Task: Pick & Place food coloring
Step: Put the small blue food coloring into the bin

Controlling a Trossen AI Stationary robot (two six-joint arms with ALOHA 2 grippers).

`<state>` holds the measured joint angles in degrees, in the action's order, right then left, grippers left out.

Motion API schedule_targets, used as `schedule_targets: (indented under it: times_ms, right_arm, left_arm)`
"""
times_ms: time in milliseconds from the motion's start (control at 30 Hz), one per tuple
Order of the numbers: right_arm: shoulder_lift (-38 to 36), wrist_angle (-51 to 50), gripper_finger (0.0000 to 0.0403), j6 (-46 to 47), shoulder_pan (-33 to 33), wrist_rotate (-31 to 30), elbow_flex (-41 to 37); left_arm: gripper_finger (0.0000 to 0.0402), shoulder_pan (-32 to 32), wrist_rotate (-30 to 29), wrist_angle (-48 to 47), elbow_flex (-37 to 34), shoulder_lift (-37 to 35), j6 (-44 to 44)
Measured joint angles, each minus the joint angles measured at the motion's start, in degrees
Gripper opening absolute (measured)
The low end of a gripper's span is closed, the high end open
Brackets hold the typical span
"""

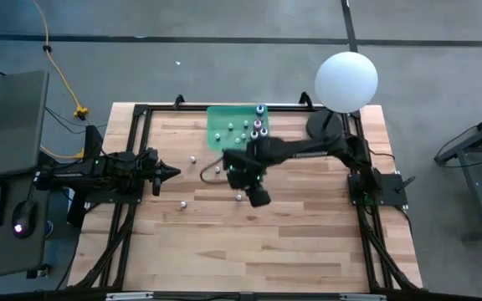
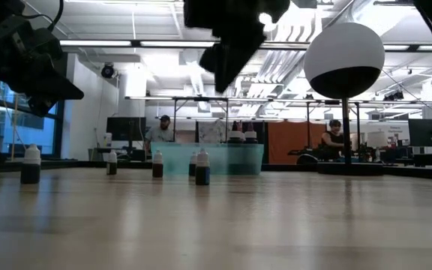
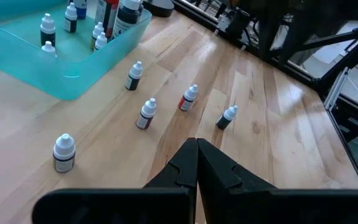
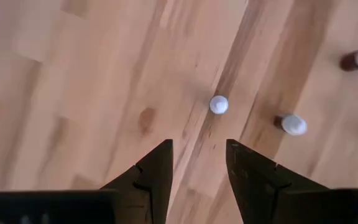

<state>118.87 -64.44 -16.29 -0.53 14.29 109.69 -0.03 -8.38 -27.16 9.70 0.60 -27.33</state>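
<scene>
Several tiny food coloring bottles with whitish caps stand upright on the wooden table: one [image 1: 239, 196] beside my right gripper, others at the left [image 1: 182, 203] and near the tray [image 1: 193, 158]. More stand inside the green tray [image 1: 217, 132] at the far side. My right gripper [image 4: 199, 146] hovers open above the table, pointing steeply down; one bottle's cap [image 4: 219, 104] shows just beyond its fingertips, with nothing between the fingers. My left gripper [image 3: 196, 149] is shut and empty, waiting at the table's left [image 1: 170, 173].
A big white globe lamp [image 1: 347, 81] on a dark base stands at the far right corner. Black frame rails run along the table's edges [image 1: 132, 150]. Bare wood lies toward the near edge [image 1: 258, 251]. People sit at desks far behind the table [image 2: 158, 131].
</scene>
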Motion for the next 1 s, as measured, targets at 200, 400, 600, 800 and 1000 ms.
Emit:
schedule_targets:
  times_ms: [200,400,600,800,1000]
  right_arm:
    - [0.07,12.13,0.016,2.59,2.31,-5.14,-11.19]
    - [0.07,20.21,0.0187,7.22,2.51,-5.47,-17.27]
    - [0.07,31.59,0.0199,8.72,2.83,-5.0,-21.65]
    - [0.07,35.27,0.0195,11.34,2.83,-7.66,-22.64]
    - [0.07,34.97,0.018,11.39,2.83,-7.33,-22.62]
  left_arm:
    - [0.0,0.02,-0.02,0.0,0.02,0.0,0.0]
    - [0.0,0.0,-0.01,0.0,0.01,0.0,0.0]
    - [0.0,0.0,-0.02,0.0,0.0,0.02,0.0]
    - [0.0,0.01,-0.02,0.0,0.01,0.01,0.0]
    - [0.0,0.0,-0.02,0.0,0.0,0.02,0.0]
